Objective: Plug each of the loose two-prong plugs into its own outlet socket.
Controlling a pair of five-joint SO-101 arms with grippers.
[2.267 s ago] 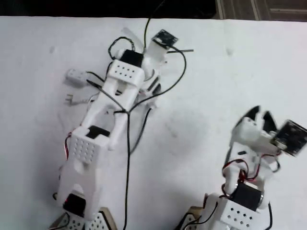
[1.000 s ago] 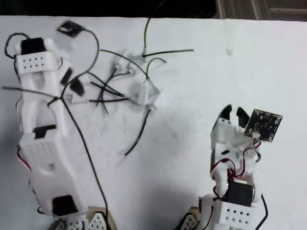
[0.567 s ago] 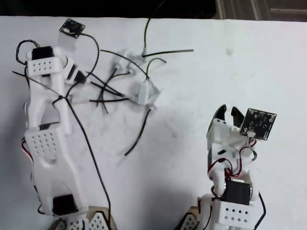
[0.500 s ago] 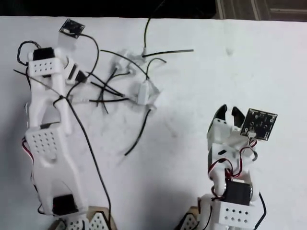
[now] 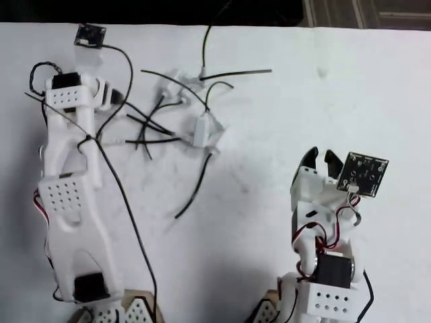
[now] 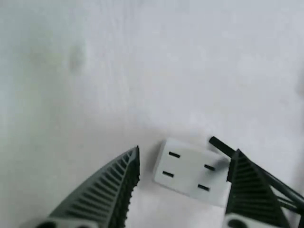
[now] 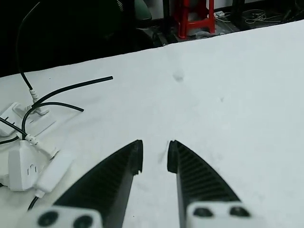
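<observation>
the left hand (image 6: 185, 154) is spread wide and grasps nothing. a white rectangular plastic outlet block (image 6: 190, 173) lies flat on the white tabletop (image 6: 142, 71) between its two fingers (image 6: 114, 185). the block has a smooth face with four short dark slots set in two pairs. a round black cord (image 6: 221, 146) leaves it at the end just beside one finger. we cannot tell whether that finger touches the block. the fingers are dark grey wedges with ribbed inner faces.

the right hand (image 5: 320, 159) sits over bare tabletop with its fingers parted by a narrow gap, holding nothing. in the high view a tangle of thin black cords (image 5: 151, 124) lies between nine and ten o'clock from it, well apart. at the three o'clock side of the tangle rests a white boxy socket piece (image 5: 202, 128). smaller white pieces (image 5: 168, 84) sit on cord ends at twelve o'clock of the tangle, too small for us to tell plug from socket. the left arm (image 5: 67, 195), white plastic with perforated panels, stands at nine o'clock of the tangle.
</observation>
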